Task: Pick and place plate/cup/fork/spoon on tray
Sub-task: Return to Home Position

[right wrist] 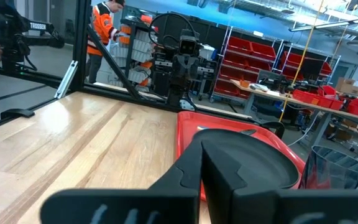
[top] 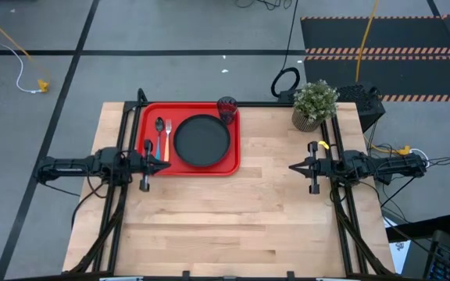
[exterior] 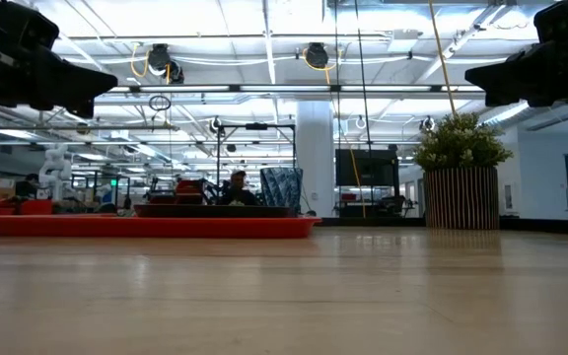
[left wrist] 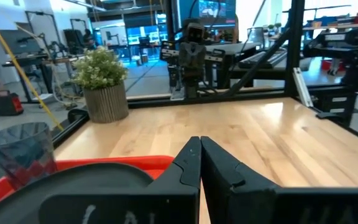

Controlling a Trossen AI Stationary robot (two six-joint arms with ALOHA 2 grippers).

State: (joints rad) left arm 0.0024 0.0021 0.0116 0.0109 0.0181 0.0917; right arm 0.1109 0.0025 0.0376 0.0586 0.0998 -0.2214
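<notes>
The red tray [top: 151, 117] lies at the table's far left. On it rest the black plate [top: 202, 140], the dark cup [top: 226, 109] upright in its far right corner, and the spoon [top: 159, 134] and the fork [top: 167, 139] side by side left of the plate. My left gripper [top: 166, 165] hangs shut above the tray's near left corner, pointing level toward the table's right, and touches nothing. My right gripper [top: 292, 167] hangs shut at the right, pointing toward the tray. The left wrist view shows the cup [left wrist: 20, 155] and the plate [left wrist: 73, 180].
A potted green plant [top: 315, 105] stands at the table's far right corner. Bare wood [top: 241, 218] stretches between the two arms and toward the near edge. A person in orange [right wrist: 104, 25] stands in the room beyond the table.
</notes>
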